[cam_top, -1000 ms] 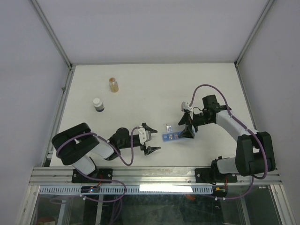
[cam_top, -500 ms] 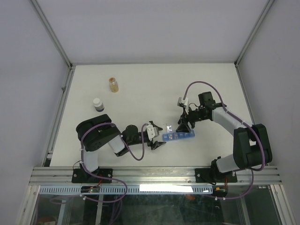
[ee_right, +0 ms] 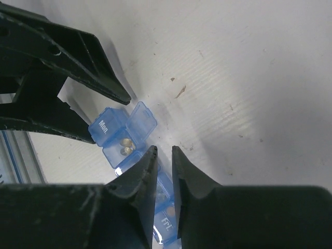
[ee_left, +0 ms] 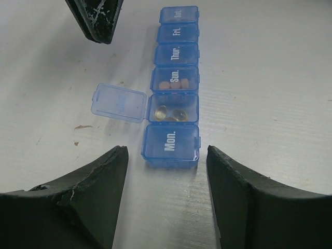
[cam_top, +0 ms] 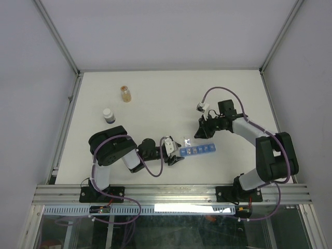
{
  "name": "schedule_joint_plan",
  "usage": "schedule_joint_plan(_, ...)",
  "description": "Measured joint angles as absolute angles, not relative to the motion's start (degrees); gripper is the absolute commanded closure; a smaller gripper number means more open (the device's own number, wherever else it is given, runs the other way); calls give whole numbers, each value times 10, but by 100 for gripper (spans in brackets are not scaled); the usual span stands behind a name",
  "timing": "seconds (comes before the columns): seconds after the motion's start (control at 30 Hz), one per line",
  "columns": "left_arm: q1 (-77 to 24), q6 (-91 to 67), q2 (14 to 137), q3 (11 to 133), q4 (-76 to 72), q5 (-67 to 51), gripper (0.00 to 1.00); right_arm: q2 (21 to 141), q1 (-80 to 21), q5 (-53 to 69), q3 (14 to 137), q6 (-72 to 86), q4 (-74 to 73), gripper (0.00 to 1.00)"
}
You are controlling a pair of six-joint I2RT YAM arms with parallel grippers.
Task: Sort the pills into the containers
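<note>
Organiser strip (cam_top: pixel 197 151) lay flat on the bench (cam_top: pixel 155 98), lower centre of the top view. Left gripper (ee_left: pixel 166 155) was open, straddling the Mon. end. Right gripper (ee_right: pixel 162 150) was nearly closed, empty, above the strip. I judged the strip light, stiff and slippery. I'd pinch it across the narrow walls, never by the open lid (ee_left: pixel 118 102). Left wrist view showed pills in 2 compartments; top view showed none.
</note>
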State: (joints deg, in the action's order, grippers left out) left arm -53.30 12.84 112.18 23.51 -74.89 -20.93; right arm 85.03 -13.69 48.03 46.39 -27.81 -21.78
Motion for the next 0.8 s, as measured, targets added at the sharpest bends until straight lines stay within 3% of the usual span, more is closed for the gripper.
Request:
schedule_joint_plan(0.27,-533,127,1125,244,-746,-209,44,906,-154,442,476,-193,-189,97)
schedule_joint_plan(0.8,-533,115,1136,249,-745,-209,57,958,-176,462,496,-156,-187,100)
